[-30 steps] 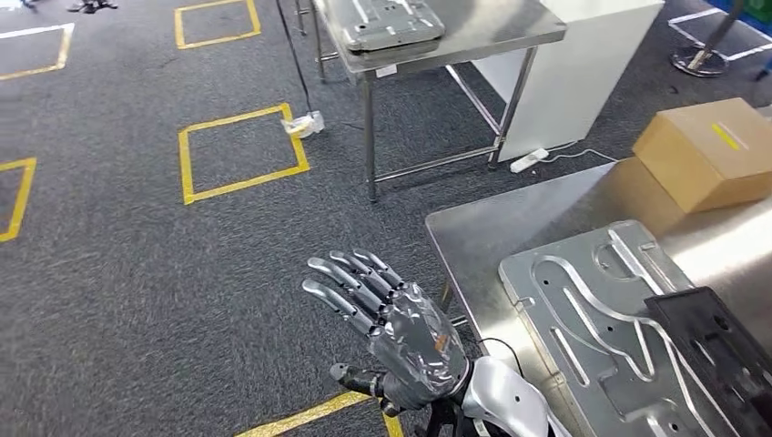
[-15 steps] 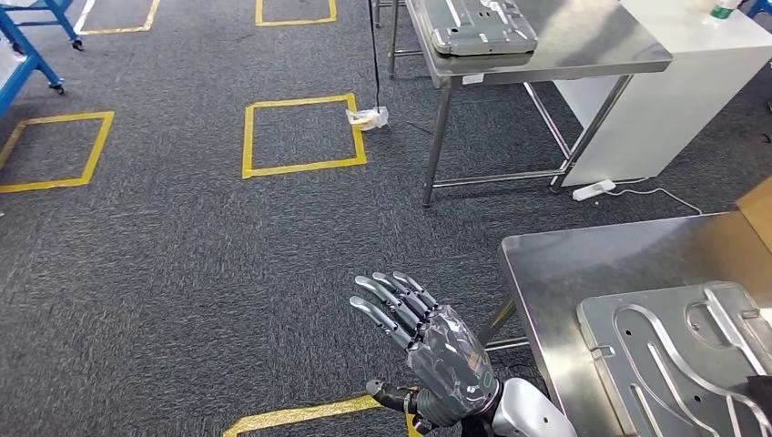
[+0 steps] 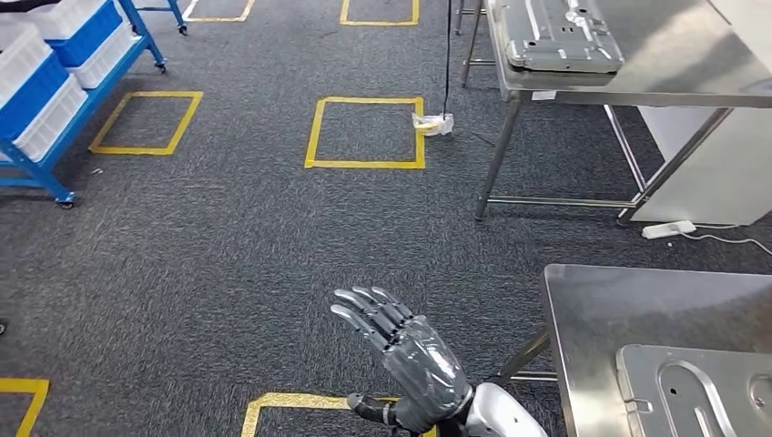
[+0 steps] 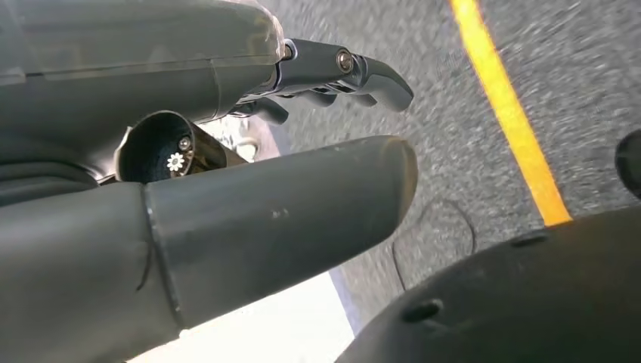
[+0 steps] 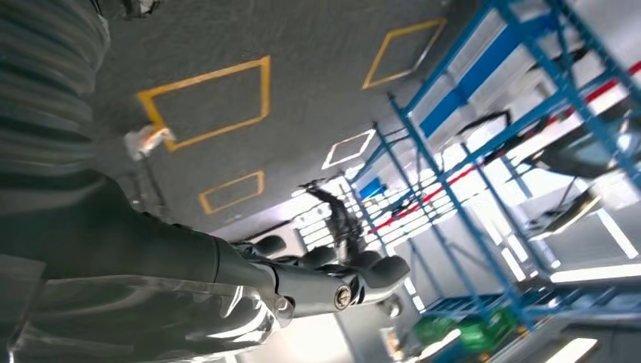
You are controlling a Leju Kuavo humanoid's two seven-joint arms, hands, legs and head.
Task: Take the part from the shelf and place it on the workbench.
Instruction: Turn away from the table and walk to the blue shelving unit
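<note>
Holding nothing, the left hand (image 3: 401, 350) is spread above the carpet, beside the tabletop (image 3: 583, 309). The right hand (image 5: 317, 280) likewise carries nothing, fingers extended. The blue shelf (image 3: 55, 91) stands well apart (part not yet identifiable), so fetching appears unstarted.

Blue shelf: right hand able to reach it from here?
Probably not. The right hand hovers open over carpet; the blue shelf stands well off across it. Nothing blocks the way, but it looks out of reach.
</note>
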